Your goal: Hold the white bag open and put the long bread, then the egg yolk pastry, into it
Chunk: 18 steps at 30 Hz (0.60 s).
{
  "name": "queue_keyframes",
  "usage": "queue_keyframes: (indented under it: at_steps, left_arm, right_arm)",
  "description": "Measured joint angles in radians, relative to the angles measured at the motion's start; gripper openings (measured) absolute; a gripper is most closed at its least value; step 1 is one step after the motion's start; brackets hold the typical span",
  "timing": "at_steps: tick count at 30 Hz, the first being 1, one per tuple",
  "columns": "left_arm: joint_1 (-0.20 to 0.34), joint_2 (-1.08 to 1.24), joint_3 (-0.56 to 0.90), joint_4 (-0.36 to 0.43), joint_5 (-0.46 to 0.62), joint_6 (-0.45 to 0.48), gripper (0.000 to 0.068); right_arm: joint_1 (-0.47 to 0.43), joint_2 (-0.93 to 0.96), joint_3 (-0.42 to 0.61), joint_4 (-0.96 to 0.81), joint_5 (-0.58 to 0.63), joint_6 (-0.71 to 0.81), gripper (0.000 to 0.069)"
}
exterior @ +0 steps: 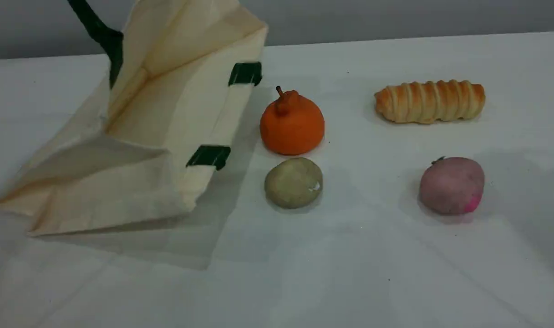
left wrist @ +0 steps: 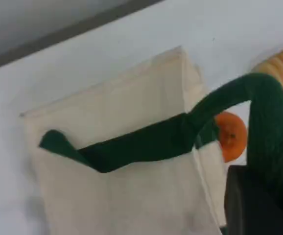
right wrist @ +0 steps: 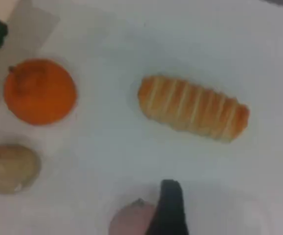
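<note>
White bag [exterior: 135, 136] held, long bread [exterior: 429, 101] untouched.
Scene view: the bag tilts open on the desk [exterior: 349, 273]. Left wrist view: left pincer [left wrist: 259, 203] clenched on its green strap [left wrist: 146, 144], bag below. Right wrist view: right pincer [right wrist: 170, 210] released, bread ahead, egg yolk pastry [right wrist: 9, 168] far left.

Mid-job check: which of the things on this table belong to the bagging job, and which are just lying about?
Belong to the job: white bag; long bread; egg yolk pastry.

Just lying about: orange stemmed fruit, beside the bag's mouth; pink lump, in front of the bread.
</note>
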Motion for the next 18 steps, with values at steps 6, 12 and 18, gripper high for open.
queue_keyframes:
  at_steps: [6,12,18]
  left_arm:
    - [-0.001,-0.032,0.037,-0.018,0.000,0.000,0.0081]
    - [-0.004,-0.077,0.078,-0.027,-0.001,0.003,0.0081]
    - [-0.058,-0.097,0.096,-0.016,-0.001,0.004,0.0081]
  right_arm:
    - [0.000,0.089,0.000,0.021,-0.054,0.005,0.0554]
    - [0.000,0.189,0.000,0.027,-0.119,0.006,0.0554]
    - [0.000,0.296,0.000,0.073,-0.193,0.006,0.0554]
